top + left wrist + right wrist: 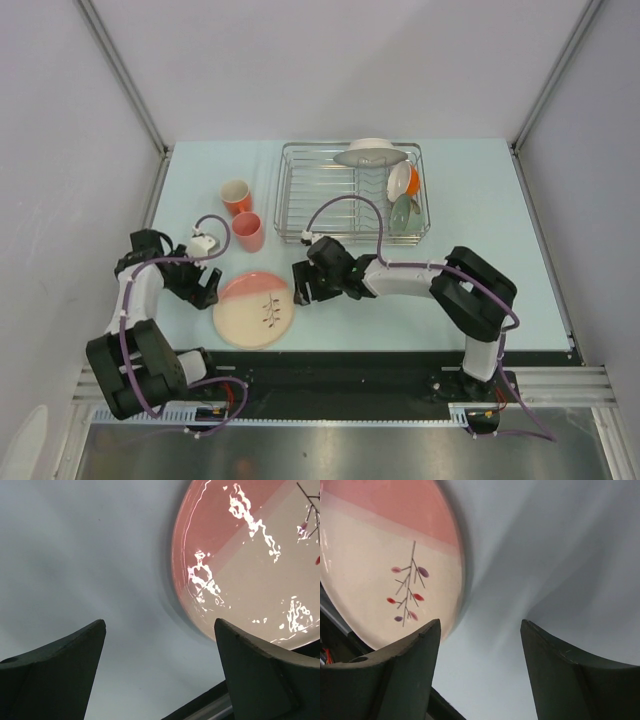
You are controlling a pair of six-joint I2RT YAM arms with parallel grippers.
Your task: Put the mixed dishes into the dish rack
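Cream-and-pink plate (252, 312) lies flat just on my side of the dish rack (350, 195), flanked by my left gripper (206, 292) and right gripper (301, 285), both spread wide, empty, neither clearly nearer.

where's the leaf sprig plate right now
Top view: the cream-and-pink plate lies flat on the table, front left of centre, between the left gripper and right gripper.

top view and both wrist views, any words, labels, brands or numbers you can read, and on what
No readable text in any view.
On the cream-and-pink plate: only a painted leaf sprig, no lettering.
On the two orange cups and the dish rack: no marks visible.
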